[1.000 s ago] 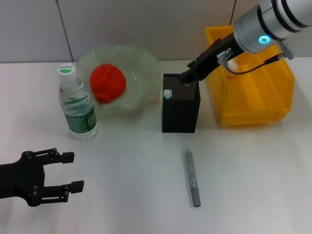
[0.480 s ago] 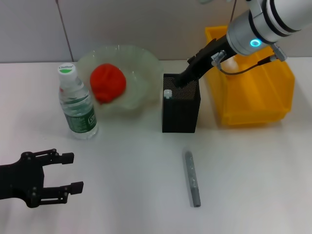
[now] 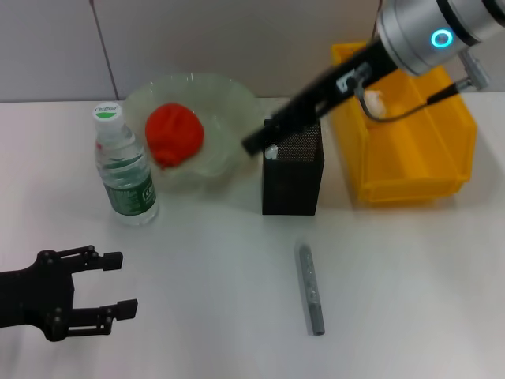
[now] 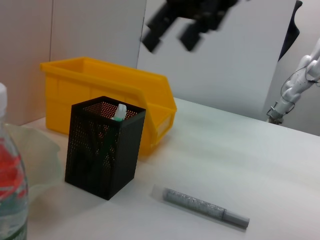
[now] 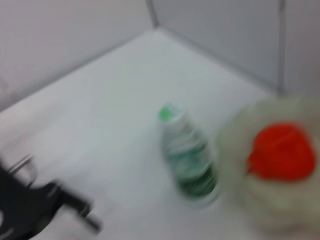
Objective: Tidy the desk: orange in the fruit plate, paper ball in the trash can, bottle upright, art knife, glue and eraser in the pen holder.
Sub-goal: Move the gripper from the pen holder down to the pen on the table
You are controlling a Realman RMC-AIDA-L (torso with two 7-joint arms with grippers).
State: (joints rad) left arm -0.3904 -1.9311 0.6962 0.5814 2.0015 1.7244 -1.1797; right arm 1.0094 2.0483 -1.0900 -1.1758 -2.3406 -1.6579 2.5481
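Black and open-jawed, the left gripper (image 3: pixel 110 282) is hovering at the lower left of the head view, its two fingers spread apart and holding nothing. Above it, at mid-left, the bottle (image 3: pixel 123 169) is standing upright on the white table (image 3: pixel 197 316), cap on top. Just right of the bottle, the fruit plate (image 3: pixel 229 106) is sitting in the upper middle of the frame with the orange (image 3: pixel 174 134) lying inside it. Right of the plate, the pen holder (image 3: pixel 292 174) is standing upright at centre, with a small white-tipped thing poking up at its inner left corner — too small to name. Below it, in the lower middle, a grey stick-shaped item (image 3: pixel 310 288) is lying flat on the table, apart from the holder. The right gripper (image 3: pixel 256 144) is reaching in from the upper right, blurred, above the holder's left rim; in the left wrist view its fingers (image 4: pixel 152 34) are showing apart — nothing between them. At the upper right, the trash can (image 3: pixel 426 158) is standing beside the holder, a whitish lump inside, partly hidden by the arm.
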